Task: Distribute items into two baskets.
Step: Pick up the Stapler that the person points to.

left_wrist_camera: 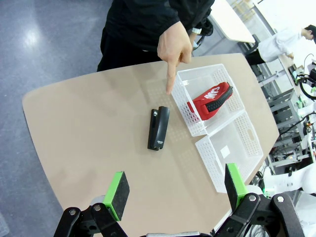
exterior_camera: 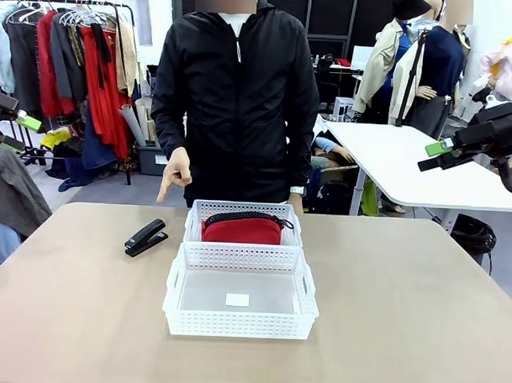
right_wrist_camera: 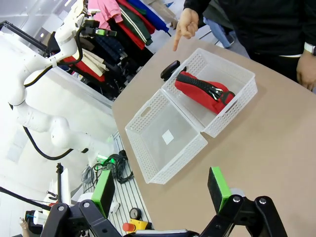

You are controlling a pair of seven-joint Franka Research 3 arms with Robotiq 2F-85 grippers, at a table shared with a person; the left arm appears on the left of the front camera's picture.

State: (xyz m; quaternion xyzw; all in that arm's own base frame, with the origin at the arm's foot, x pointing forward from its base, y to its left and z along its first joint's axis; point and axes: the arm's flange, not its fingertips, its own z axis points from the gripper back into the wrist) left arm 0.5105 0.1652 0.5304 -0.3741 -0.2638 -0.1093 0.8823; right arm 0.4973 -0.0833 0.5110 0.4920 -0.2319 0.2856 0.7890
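Red pouch: done, in far basket.
Stapler: left to do, on table beside that basket; person's hand points at it.
Near basket: empty.
My left pincer and right pincer: wide, holding nothing.

Red pouch in far basket, near basket (bare), stapler left

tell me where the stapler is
Front view: the stapler lies on the table, just left of the far basket and apart from it, below the person's pointing hand.
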